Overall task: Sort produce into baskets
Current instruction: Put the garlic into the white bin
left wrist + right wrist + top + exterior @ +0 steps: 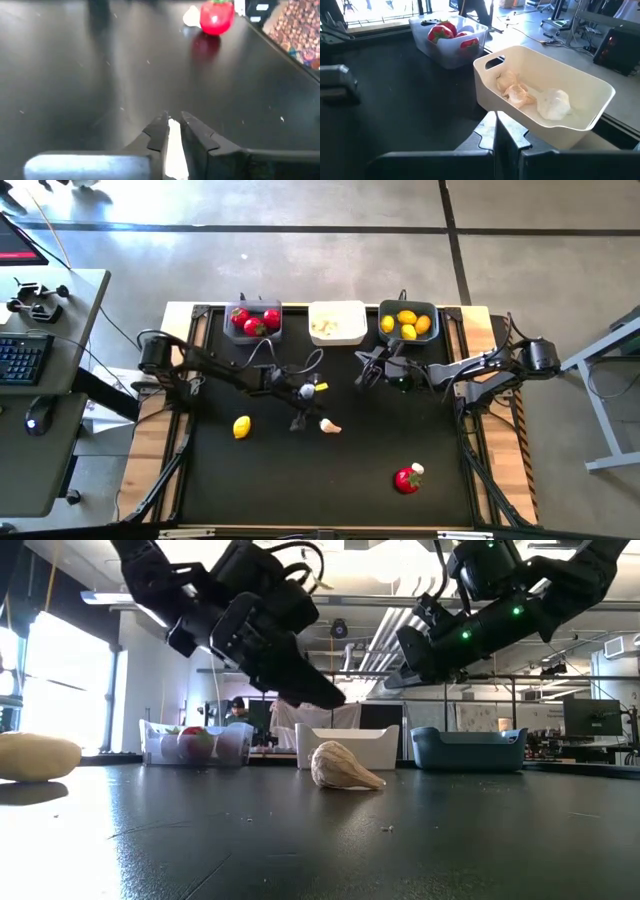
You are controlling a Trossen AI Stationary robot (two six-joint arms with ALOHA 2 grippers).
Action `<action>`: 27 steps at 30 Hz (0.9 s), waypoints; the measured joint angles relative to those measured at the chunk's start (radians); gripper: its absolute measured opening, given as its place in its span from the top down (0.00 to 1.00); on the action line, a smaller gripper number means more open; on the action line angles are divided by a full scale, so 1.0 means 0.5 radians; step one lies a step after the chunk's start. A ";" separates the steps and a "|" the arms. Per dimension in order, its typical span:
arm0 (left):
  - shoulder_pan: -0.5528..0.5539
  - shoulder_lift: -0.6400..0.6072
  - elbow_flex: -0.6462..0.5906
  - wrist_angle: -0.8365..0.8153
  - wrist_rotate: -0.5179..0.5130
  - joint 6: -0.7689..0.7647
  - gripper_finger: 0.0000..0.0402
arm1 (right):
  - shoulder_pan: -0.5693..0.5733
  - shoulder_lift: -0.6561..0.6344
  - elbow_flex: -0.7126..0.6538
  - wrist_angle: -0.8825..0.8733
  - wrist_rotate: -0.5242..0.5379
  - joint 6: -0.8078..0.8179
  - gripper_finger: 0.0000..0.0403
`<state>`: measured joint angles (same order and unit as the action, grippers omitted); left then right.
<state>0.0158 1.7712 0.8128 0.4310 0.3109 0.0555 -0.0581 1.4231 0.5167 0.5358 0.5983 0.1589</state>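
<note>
My left gripper (298,423) hangs above the middle of the black table and points down, its fingertips a narrow gap apart (174,119). A whitish garlic bulb (330,426) lies on its side on the table just to its right, under the fingertips in the low view (342,767), untouched. My right gripper (362,375) is shut and empty (496,132), in the air before the baskets. A lemon (241,426) lies to the left. A tomato (406,480) and a garlic bulb (417,469) lie side by side near the right front.
Three baskets stand in a row at the far edge: grey (228,328) with tomatoes, white (345,310) with garlic, dark teal (383,308) with lemons. The table mat around the loose pieces is bare. A desk with a keyboard stands off the table's left.
</note>
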 joint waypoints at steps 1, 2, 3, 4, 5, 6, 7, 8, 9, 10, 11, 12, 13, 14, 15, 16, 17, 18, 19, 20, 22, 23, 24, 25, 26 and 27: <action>-0.011 0.012 0.010 -0.024 0.000 0.000 0.90 | 0.000 0.000 0.000 -0.005 0.000 -0.001 1.00; -0.024 0.021 0.018 -0.057 0.000 -0.003 0.87 | 0.001 0.000 0.000 -0.009 0.000 0.000 1.00; -0.036 0.032 0.026 -0.084 0.001 -0.006 0.85 | 0.001 0.000 0.000 -0.009 0.000 0.008 1.00; -0.050 0.035 0.034 -0.107 0.001 -0.008 0.83 | 0.001 0.000 0.000 -0.009 0.000 0.026 1.00; -0.064 0.035 0.038 -0.137 0.002 -0.032 0.81 | 0.001 0.000 0.000 -0.012 0.000 0.043 1.00; -0.078 0.035 0.045 -0.154 0.003 -0.060 0.78 | 0.000 0.000 0.000 -0.015 0.001 0.050 1.00; -0.094 0.035 0.053 -0.153 0.005 -0.093 0.76 | 0.001 0.000 0.000 -0.015 0.000 0.049 1.00; -0.108 0.035 0.056 -0.147 0.005 -0.104 0.73 | 0.001 0.000 0.000 -0.015 0.001 0.049 1.00; -0.124 0.034 0.056 -0.147 0.005 -0.106 0.71 | 0.000 0.000 0.000 -0.015 0.000 0.050 1.00; -0.138 0.034 0.056 -0.149 0.005 -0.106 0.68 | 0.000 0.000 0.000 -0.015 0.001 0.049 1.00; -0.151 0.034 0.056 -0.155 0.004 -0.107 0.65 | 0.000 0.000 0.000 -0.015 0.002 0.049 1.00; -0.162 0.034 0.056 -0.162 -0.004 -0.110 0.63 | 0.000 0.000 0.000 -0.014 0.004 0.049 1.00; -0.172 0.034 0.056 -0.167 -0.016 -0.109 0.60 | 0.000 0.000 0.000 -0.014 0.005 0.049 1.00; -0.177 0.034 0.056 -0.177 -0.037 -0.108 0.57 | 0.000 0.000 0.000 -0.015 0.006 0.049 1.00; -0.182 0.034 0.056 -0.184 -0.073 -0.107 0.54 | 0.000 0.000 0.000 -0.015 0.006 0.050 1.00; -0.182 0.034 0.056 -0.187 -0.101 -0.103 0.51 | 0.000 0.000 0.000 -0.015 0.006 0.050 1.00; -0.181 0.034 0.056 -0.188 -0.121 -0.089 0.48 | 0.000 0.000 0.000 -0.015 0.006 0.049 1.00; -0.179 0.034 0.056 -0.185 -0.126 -0.071 0.46 | 0.000 0.000 0.000 -0.015 0.006 0.049 1.00; -0.178 0.037 0.056 -0.183 -0.148 -0.048 0.44 | 0.001 0.000 0.000 -0.015 0.006 0.049 1.00; -0.178 0.061 0.056 -0.165 -0.161 -0.029 0.42 | 0.000 0.000 0.000 -0.015 0.006 0.049 1.00; -0.178 0.108 0.055 -0.168 -0.173 -0.020 0.39 | 0.000 0.000 0.000 -0.015 0.007 0.049 1.00; -0.178 0.137 0.053 -0.159 -0.162 -0.025 0.37 | 0.000 0.000 0.000 -0.016 0.007 0.049 1.00; -0.178 0.166 0.053 -0.124 -0.147 -0.034 0.36 | 0.000 0.000 0.001 -0.017 0.007 0.049 1.00; -0.178 0.185 0.053 -0.090 -0.123 -0.041 0.36 | 0.000 0.000 0.001 -0.020 0.007 0.049 1.00; -0.178 0.196 0.053 -0.066 -0.105 -0.051 0.35 | 0.000 0.000 0.001 -0.024 0.007 0.049 1.00; -0.178 0.208 0.053 -0.037 -0.104 -0.051 0.35 | 0.000 0.000 0.001 -0.027 0.007 0.050 1.00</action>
<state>-0.0731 1.8752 0.8391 0.4126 0.2591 0.0299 -0.0582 1.4231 0.5171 0.5220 0.6018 0.1837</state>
